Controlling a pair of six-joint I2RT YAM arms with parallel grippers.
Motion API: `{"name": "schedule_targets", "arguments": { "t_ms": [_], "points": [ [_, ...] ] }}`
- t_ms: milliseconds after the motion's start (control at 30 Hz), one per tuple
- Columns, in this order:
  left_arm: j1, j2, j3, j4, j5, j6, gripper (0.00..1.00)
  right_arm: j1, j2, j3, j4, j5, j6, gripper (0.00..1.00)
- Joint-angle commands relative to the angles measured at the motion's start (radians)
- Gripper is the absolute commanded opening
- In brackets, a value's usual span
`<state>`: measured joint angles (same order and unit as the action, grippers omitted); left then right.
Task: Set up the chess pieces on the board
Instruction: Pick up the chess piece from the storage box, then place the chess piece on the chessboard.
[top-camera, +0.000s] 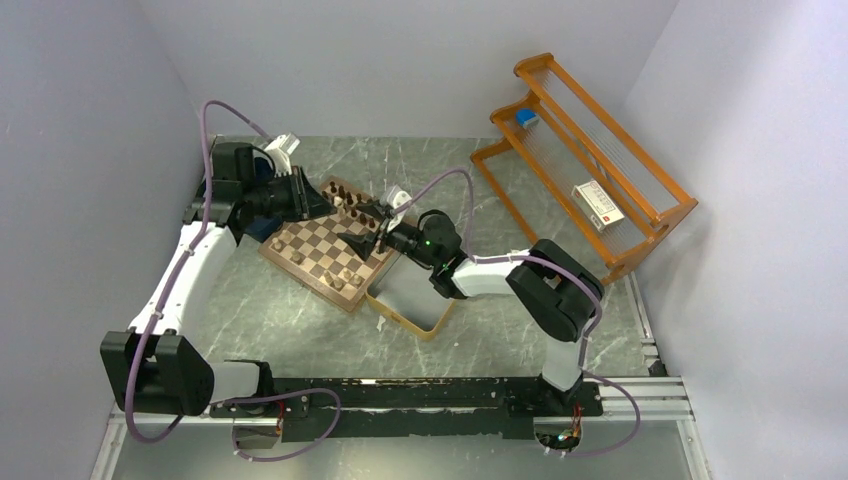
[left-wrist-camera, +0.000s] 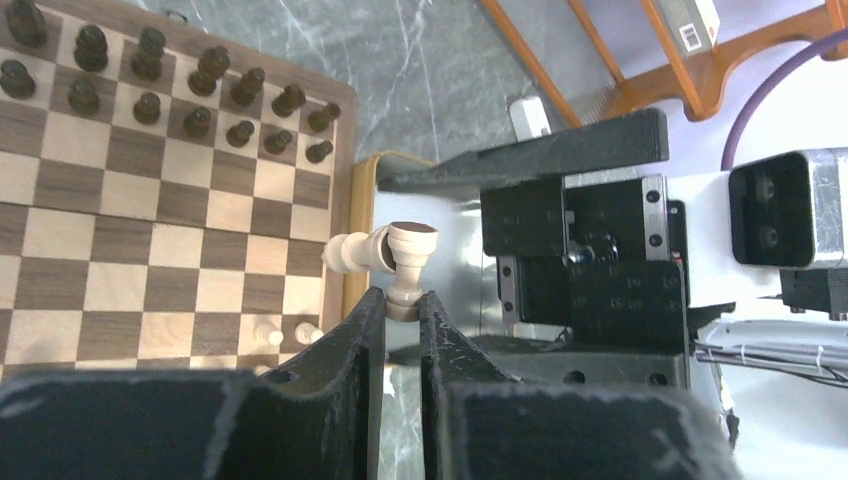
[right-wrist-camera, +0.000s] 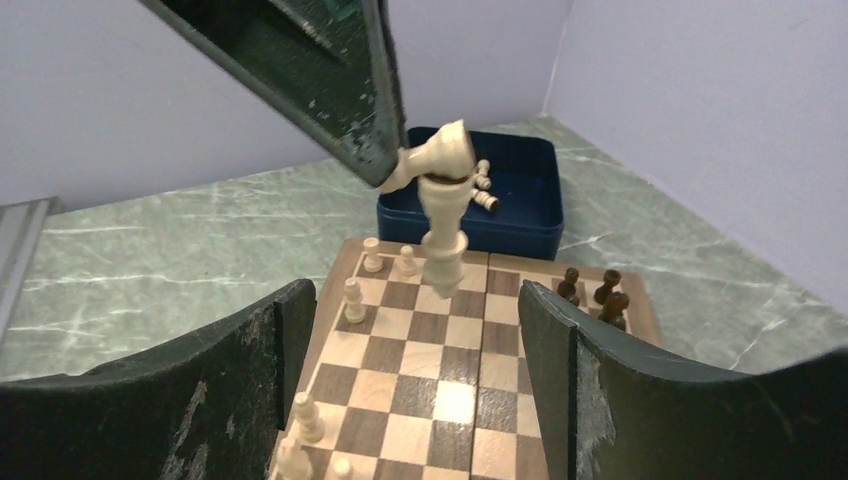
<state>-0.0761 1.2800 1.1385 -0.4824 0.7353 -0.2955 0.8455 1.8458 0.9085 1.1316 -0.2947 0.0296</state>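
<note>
The left hand (left-wrist-camera: 402, 305) is pinching a pale chess piece (left-wrist-camera: 408, 262) by one end, up in the air above the board (left-wrist-camera: 150, 260). A second pale piece (left-wrist-camera: 350, 252) is stuck to its side. The right hand (right-wrist-camera: 415, 300) is spread wide, near them, touching nothing.

The top external camera looks down from high behind the near edge of the green marbled desk (top-camera: 300, 330), taking in the whole square wooden chessboard of light and dark brown squares (top-camera: 325, 248). The left wrist camera sits close behind the black left end effector (left-wrist-camera: 402, 297), facing across the board's edge. The right wrist camera faces over the board between the fingers of the black right end effector (right-wrist-camera: 415, 300). Both wrist views share one pale tan turned wooden chess piece (right-wrist-camera: 445, 235).
</note>
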Motion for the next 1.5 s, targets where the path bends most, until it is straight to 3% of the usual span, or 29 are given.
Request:
{"name": "schedule_targets", "arguments": {
  "t_ms": [0, 433, 500, 700, 767, 1033, 1467],
  "points": [
    [-0.014, -0.016, 0.013, -0.091, 0.066, 0.057, 0.09, -0.003, 0.033, 0.027, 0.115, 0.020, -0.097, 0.76],
    [-0.031, -0.017, 0.001, -0.145, 0.101, 0.100, 0.09, -0.002, 0.102, 0.076, 0.147, -0.035, -0.135, 0.56],
    [-0.033, -0.013, -0.001, -0.152, 0.104, 0.103, 0.09, -0.002, 0.110, 0.085, 0.148, -0.046, -0.122, 0.49],
    [-0.035, -0.014, 0.014, -0.181, 0.075, 0.123, 0.09, -0.002, 0.112, 0.055, 0.169, -0.063, -0.084, 0.16],
    [-0.036, -0.016, 0.020, -0.198, 0.052, 0.132, 0.09, -0.002, 0.096, 0.028, 0.173, -0.049, -0.063, 0.10],
    [-0.115, -0.008, 0.106, -0.339, -0.203, 0.222, 0.09, -0.005, -0.073, -0.181, 0.116, 0.125, 0.058, 0.07],
    [-0.392, 0.056, 0.321, -0.621, -0.683, 0.283, 0.08, -0.009, -0.676, -0.433, -0.298, 0.285, 0.092, 0.09]
  ]
}}
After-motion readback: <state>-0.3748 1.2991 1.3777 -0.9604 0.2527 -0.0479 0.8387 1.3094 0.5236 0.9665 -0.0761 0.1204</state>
